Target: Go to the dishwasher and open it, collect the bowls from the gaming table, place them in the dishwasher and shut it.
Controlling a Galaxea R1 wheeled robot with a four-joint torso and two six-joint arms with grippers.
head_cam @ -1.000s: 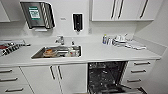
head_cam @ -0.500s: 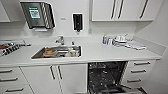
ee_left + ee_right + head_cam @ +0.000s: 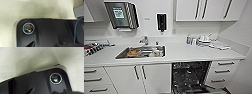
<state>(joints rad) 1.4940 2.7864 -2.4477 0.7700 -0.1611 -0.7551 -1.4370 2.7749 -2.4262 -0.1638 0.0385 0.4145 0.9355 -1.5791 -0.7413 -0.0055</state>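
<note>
Whether either arm's jaws are apart or together cannot be told, as both wrist views give just the robot's dark plate over pale speckled floor [image 3: 31,10]. Ahead, the dishwasher [image 3: 190,77] stands open under the white tabletop [image 3: 184,53], right of the sink [image 3: 142,52], which holds what may be dishes.

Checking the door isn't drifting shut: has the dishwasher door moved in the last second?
No. The dishwasher still stands open under the counter, its dark opening keeping the same place beside the white drawers.
</note>
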